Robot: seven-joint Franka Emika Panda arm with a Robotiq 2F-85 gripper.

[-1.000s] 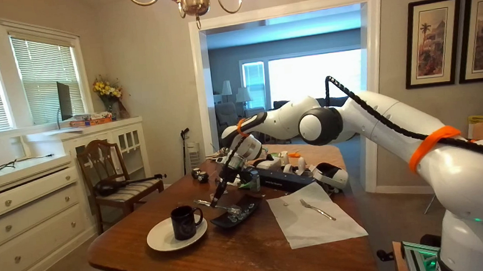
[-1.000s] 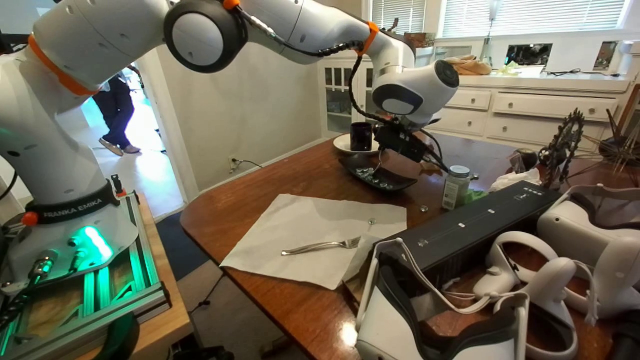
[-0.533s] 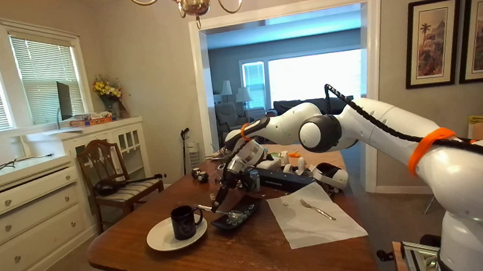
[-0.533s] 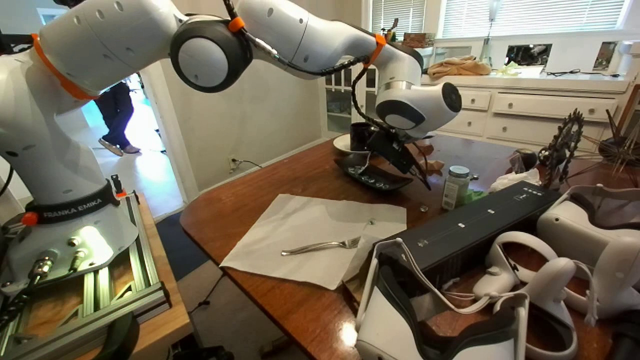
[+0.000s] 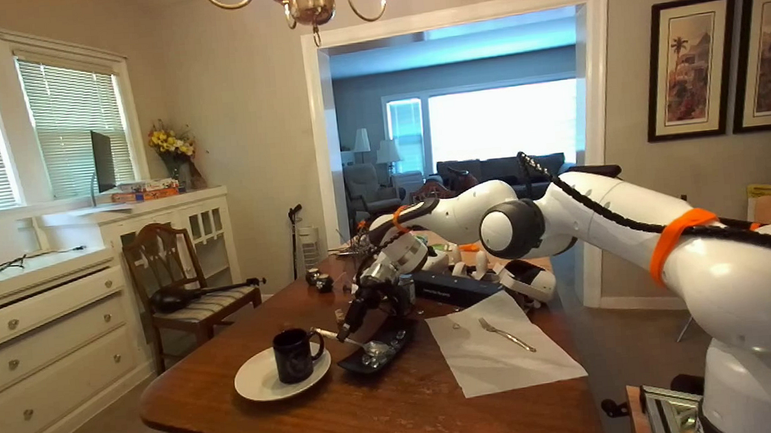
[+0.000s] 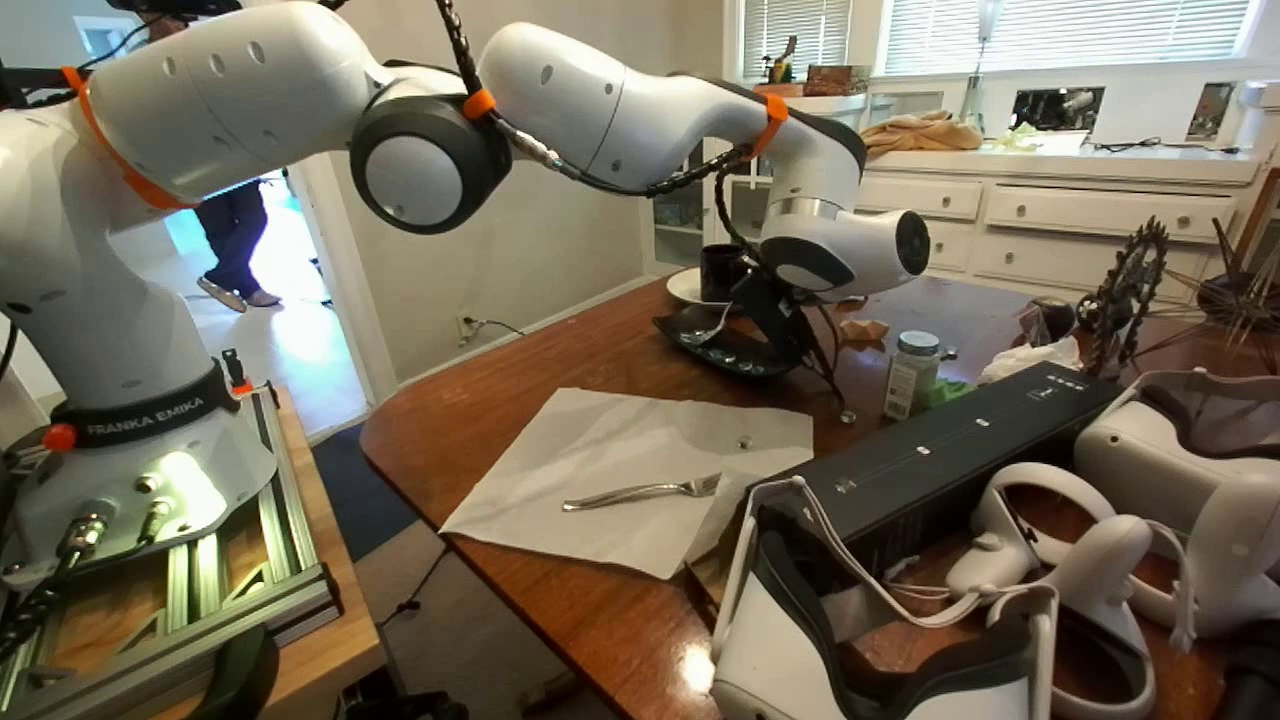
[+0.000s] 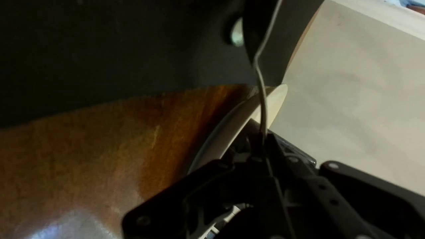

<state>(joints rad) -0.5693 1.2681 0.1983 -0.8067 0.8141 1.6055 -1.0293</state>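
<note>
Gripper (image 5: 344, 334) clenched on the handle of a spoon (image 5: 357, 343). In an exterior view a stub of handle pokes out toward ten o'clock; the bowl end points to four, in among glass beads (image 5: 373, 360) in the black tray (image 5: 353, 365). Whether it touches them, cannot tell. Wrist view: spoon stem seen edge-on, running up to twelve from the fingers; tray fills ten to twelve, dark.

Mug (image 5: 293, 356) upright on a plate (image 5: 251, 385), between eight and nine o'clock of the gripper. Paper (image 5: 470, 368) between three and four, well apart; fork (image 5: 509, 336) lying on it, tines to ten.

From the tray, in an exterior view: lidded jar (image 6: 905, 385) at three, upright on the tabletop (image 6: 480, 420); stray bead (image 6: 848, 416) and long black box (image 6: 960, 440) about four, bead nearer; white headset (image 6: 775, 665) between five and six, near edge cut off by the frame.
</note>
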